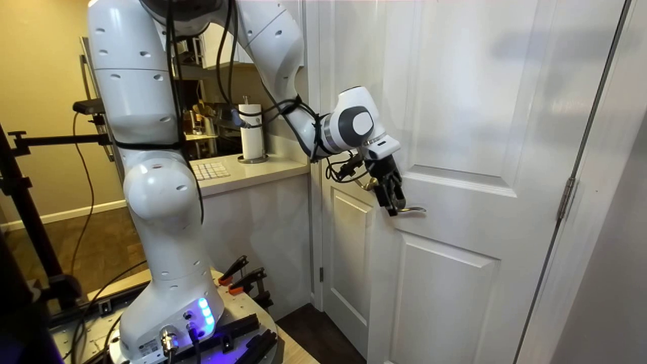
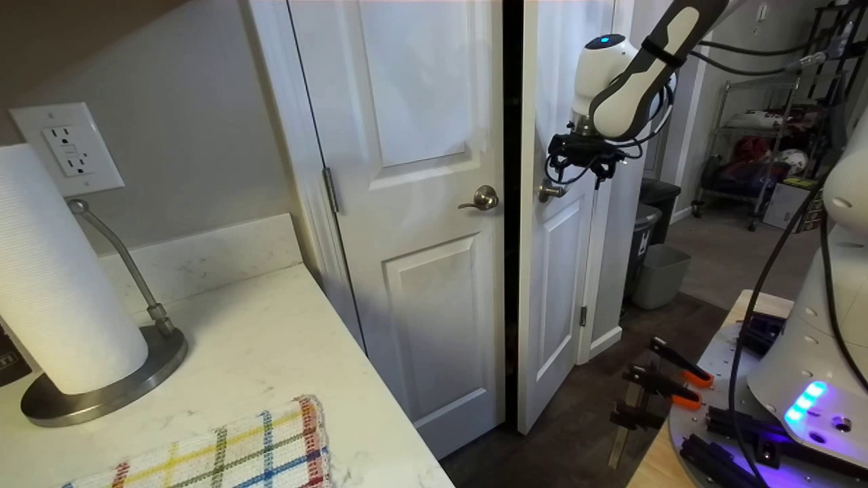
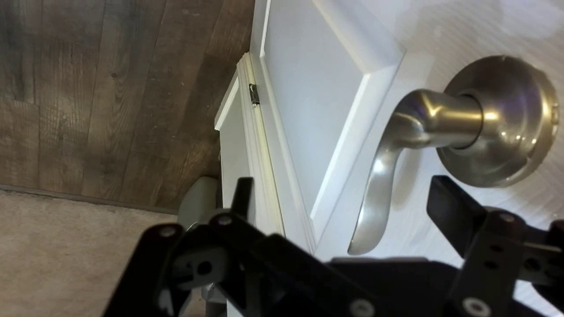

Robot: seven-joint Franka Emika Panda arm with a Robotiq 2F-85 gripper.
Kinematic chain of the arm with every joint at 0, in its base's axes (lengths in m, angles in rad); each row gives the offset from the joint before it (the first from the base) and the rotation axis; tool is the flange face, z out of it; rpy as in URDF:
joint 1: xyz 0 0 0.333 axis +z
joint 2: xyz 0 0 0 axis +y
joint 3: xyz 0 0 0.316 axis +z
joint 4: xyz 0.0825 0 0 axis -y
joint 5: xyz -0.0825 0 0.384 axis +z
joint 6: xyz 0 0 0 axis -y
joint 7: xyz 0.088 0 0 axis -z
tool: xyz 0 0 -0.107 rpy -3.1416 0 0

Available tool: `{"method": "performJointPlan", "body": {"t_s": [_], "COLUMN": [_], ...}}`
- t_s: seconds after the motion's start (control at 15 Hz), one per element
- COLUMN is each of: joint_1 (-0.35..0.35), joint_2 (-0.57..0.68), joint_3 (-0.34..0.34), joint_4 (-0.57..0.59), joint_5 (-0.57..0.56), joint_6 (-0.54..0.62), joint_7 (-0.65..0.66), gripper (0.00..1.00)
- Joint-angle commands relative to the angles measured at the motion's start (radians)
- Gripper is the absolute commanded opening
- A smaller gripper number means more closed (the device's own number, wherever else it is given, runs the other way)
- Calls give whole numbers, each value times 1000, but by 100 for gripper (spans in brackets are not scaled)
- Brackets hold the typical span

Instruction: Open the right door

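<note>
One dark gap (image 2: 513,135) running top to bottom, and the right door (image 2: 559,257) is ajar! It's a tall white panelled leaf, a dull metal hinge (image 1: 567,198) on its right side, standing beyond the right edge of the pale marbled countertop (image 2: 271,332), next to its matching white panelled neighbour (image 2: 420,230), free edge jutting out. Unlatching looks done, I'd say; what's left is the swing, and most of that seems to lie ahead. Now the black two-fingered gripper (image 3: 343,193): wide, very wide, fingers (image 3: 454,211) well apart, nothing clamped! The curved, silvery metal lever handle (image 3: 427,125) at the door's free edge shows between them in the wrist view, and in an exterior view the black fingertips (image 1: 391,205) cover part of it. Touching the lever? Too close to call from any of these angles.
</note>
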Motion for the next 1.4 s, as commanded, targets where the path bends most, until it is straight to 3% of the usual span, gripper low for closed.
{"method": "performJointPlan", "body": {"t_s": [0.0,0.53,1.33], "joint_1": [3,-13,-24], "joint_2": [39,110,74], "joint_3": [-17,-46,-152], "joint_4": [14,15,-32], "joint_5": [-12,-30,-78], "joint_6": [65,168,149], "joint_7": [0,15,1], "gripper": [100,100,100]}}
